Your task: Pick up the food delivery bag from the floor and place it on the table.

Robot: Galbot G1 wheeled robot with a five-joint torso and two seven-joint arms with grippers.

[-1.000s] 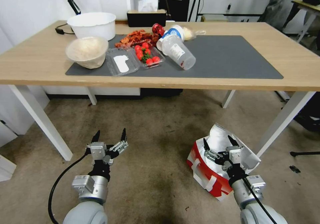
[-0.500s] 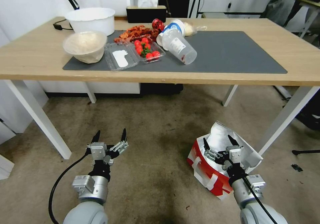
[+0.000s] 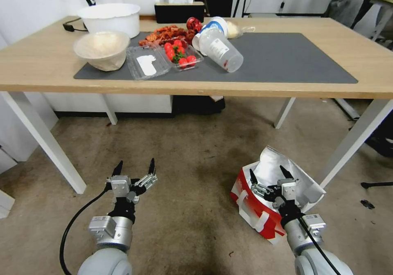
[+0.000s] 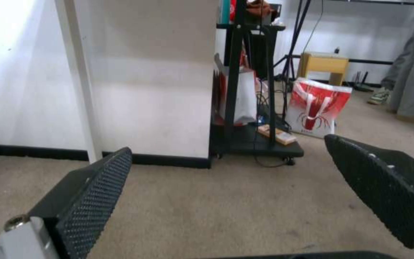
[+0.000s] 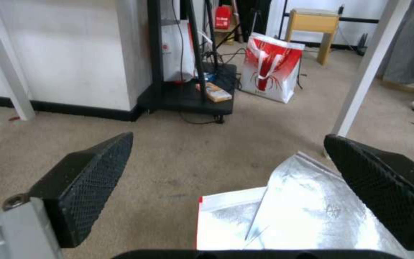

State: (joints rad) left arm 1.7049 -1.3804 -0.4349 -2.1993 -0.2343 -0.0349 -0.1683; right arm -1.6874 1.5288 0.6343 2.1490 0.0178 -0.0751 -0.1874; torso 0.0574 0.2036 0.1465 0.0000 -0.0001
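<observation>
The bag (image 3: pixel 256 209) lay on the floor (image 3: pixel 192 164), near the table's (image 3: pixel 204 87) right front leg, and not yet lifted. It was white with a red upper band and white strap handles, and its mouth stood open, so the creased silver lining (image 5: pixel 307 208) was seen. The right gripper (image 3: pixel 268 176) hung over the open mouth, fingers spread and holding nothing. The left gripper (image 3: pixel 135 166) was well apart over bare floor, also spread and without load.
</observation>
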